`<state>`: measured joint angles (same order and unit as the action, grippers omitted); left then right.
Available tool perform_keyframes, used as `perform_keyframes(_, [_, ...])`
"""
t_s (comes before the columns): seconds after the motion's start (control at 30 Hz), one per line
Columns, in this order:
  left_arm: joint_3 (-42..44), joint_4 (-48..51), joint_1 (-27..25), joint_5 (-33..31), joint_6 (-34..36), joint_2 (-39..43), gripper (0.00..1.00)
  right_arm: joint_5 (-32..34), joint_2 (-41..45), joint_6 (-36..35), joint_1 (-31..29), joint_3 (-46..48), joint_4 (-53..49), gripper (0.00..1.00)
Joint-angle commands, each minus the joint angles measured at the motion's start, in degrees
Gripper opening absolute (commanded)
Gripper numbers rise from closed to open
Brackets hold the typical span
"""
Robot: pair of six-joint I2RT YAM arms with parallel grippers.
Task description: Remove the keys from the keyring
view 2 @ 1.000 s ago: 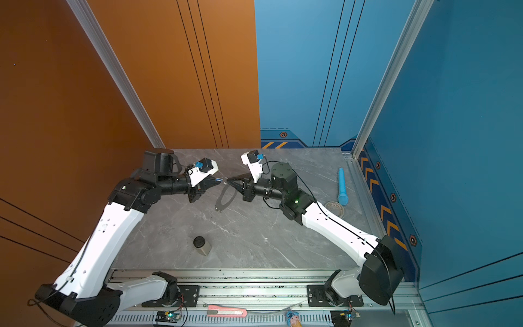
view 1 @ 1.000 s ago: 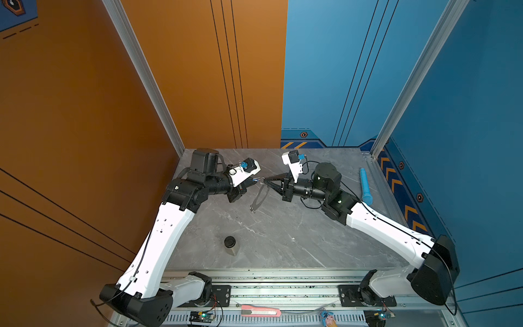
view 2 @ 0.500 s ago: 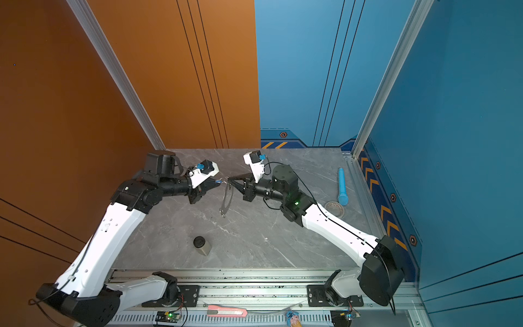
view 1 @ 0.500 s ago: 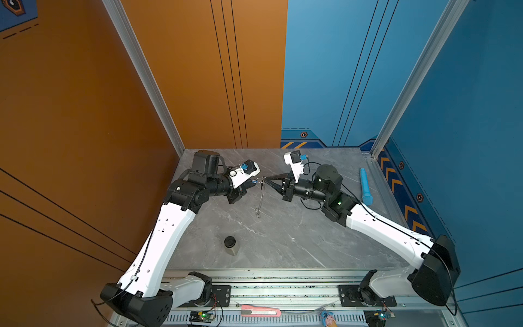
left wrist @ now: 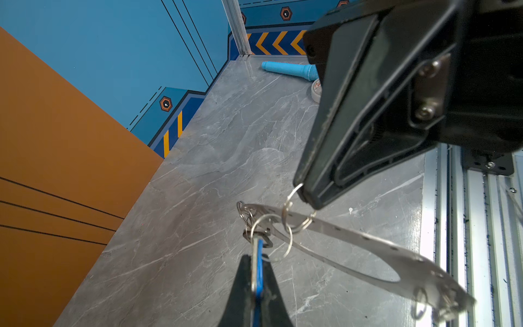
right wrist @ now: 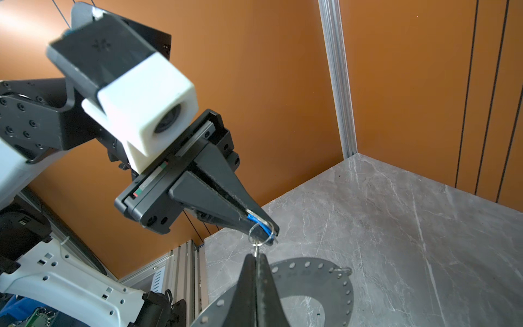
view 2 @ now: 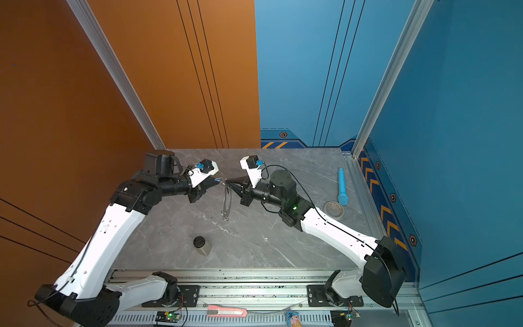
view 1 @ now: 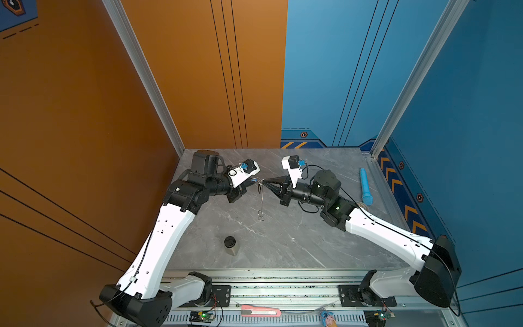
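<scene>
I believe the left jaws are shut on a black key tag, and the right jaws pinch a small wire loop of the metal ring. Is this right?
Not quite: the key tag in the left jaws is blue, not black, as the left wrist view shows. The rest holds: the right jaws pinch a small wire loop of the metal ring.

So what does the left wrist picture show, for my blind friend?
The left gripper pinches the blue key, the right gripper pinches a wire loop on the keyring, which hangs above the table.
</scene>
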<state>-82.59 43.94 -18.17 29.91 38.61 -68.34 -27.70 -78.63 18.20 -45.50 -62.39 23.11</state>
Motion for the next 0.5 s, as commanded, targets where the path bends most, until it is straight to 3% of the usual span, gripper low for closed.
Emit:
perform_keyframes(0.0, [-1.0,-2.4,0.7,-3.2,1.4,1.1,0.00,2.3,2.3,-6.4,-1.6,0.0,1.4,0.00])
perform_keyframes(0.27, [-1.9,-2.8,1.6,-1.8,1.6,0.8,0.00,4.7,1.9,-10.5,-3.3,-1.4,-2.3,0.00])
perform_keyframes(0.47, [-2.8,-2.7,-1.2,-2.5,3.2,0.8,0.00,4.7,0.9,-11.7,-2.8,-3.0,-6.5,0.00])
